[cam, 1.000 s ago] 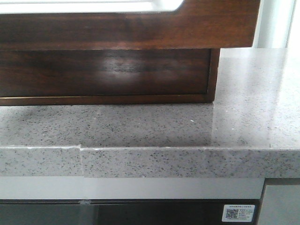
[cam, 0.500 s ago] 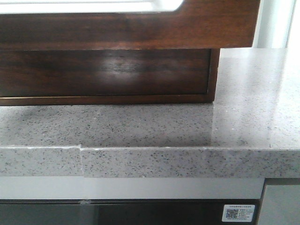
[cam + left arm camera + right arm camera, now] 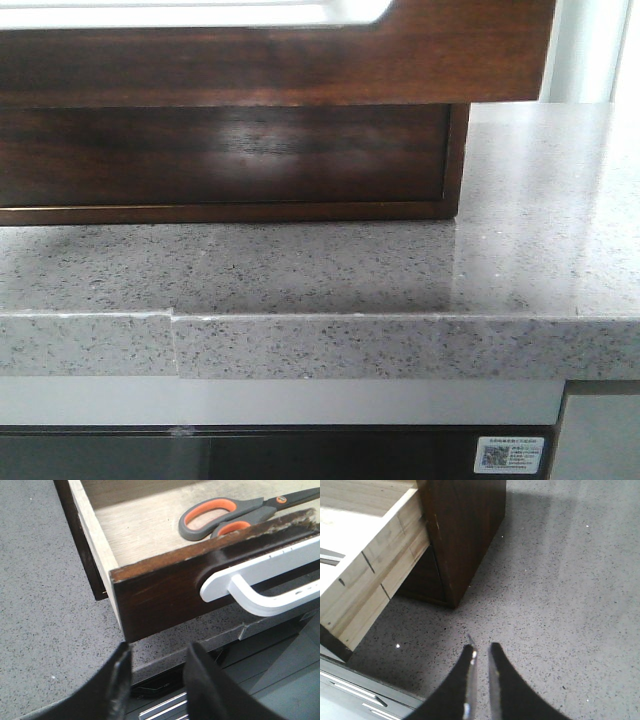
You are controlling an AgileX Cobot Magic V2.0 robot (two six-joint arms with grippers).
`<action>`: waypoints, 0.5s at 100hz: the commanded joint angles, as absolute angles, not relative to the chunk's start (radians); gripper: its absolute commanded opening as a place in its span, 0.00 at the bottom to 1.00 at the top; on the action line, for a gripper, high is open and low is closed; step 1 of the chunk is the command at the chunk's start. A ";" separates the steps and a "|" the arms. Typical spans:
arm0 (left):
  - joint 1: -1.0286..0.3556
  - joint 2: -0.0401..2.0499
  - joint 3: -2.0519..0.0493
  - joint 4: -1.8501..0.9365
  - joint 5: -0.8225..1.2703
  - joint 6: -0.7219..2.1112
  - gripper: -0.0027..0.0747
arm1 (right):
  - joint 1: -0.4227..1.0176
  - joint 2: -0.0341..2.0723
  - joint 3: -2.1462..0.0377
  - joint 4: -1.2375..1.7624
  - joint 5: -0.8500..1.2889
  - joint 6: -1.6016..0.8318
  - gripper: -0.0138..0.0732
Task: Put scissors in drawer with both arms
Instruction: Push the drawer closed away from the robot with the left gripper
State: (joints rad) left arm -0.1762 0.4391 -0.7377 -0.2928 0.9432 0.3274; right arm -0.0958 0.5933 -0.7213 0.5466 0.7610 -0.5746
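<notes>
Front view: the drawer [image 3: 280, 60] is pulled out, its dark reddish-brown glossy front filling the upper part of the frame, with a white round-cornered handle plate [image 3: 200, 12] along the top of the frame. Below it sits the dark wooden cabinet body [image 3: 230, 160], resting on the grey speckled stone counter [image 3: 400, 270]. The counter's front edge shows a seam or step left of centre. A small QR label [image 3: 512, 455] sits on the dark panel under the counter, lower right. No claw visible here.

Left wrist view: the drawer is open, pale wood floor inside. The scissors [image 3: 235, 515], grey with orange-lined handles, lie flat on the drawer floor just behind the front panel, blades pointing away towards the frame edge. A white handle sits on the front panel's outer face. The left claw [image 3: 157, 680] hangs in front of the drawer's corner, released, a clear gap between its two dark fingers [image 3: 117, 685], gripping nothing, not touching the drawer.

Right wrist view: the drawer's pale wooden side wall [image 3: 375, 565] sticks out of the dark cabinet corner [image 3: 462, 535]. A grey sliver at the frame edge inside the drawer is likely a scissor blade, too little to tell. The right claw [image 3: 481, 672] hangs over bare counter near the cabinet corner, clenched almost fully with only a thin slit between the fingers, nothing between them.
</notes>
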 commanded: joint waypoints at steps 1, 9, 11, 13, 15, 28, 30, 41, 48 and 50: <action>-0.186 0.450 -0.768 -0.313 0.875 0.319 0.13 | -0.101 0.593 -0.747 0.579 0.700 -0.576 0.08; -0.186 0.450 -0.768 -0.317 0.877 0.319 0.04 | -0.101 0.593 -0.747 0.579 0.698 -0.576 0.08; -0.186 0.450 -0.768 -0.317 0.877 0.319 0.01 | -0.101 0.593 -0.747 0.579 0.702 -0.576 0.08; -0.186 0.450 -0.768 -0.317 0.877 0.319 0.01 | -0.101 0.593 -0.747 0.579 0.708 -0.576 0.08; -0.186 0.450 -0.768 -0.317 0.877 0.319 0.01 | -0.101 0.593 -0.747 0.579 0.710 -0.576 0.08; -0.186 0.450 -0.768 -0.317 0.877 0.319 0.01 | -0.101 0.593 -0.747 0.579 0.725 -0.576 0.08; -0.186 0.450 -0.768 -0.317 0.877 0.319 0.01 | -0.101 0.593 -0.747 0.579 0.725 -0.576 0.08; -0.186 0.450 -0.768 -0.317 0.877 0.319 0.01 | -0.101 0.593 -0.747 0.579 0.725 -0.576 0.08; -0.186 0.450 -0.768 -0.317 0.877 0.319 0.01 | -0.101 0.593 -0.747 0.579 0.725 -0.576 0.08; -0.186 0.450 -0.768 -0.317 0.877 0.319 0.01 | -0.101 0.593 -0.747 0.579 0.725 -0.576 0.08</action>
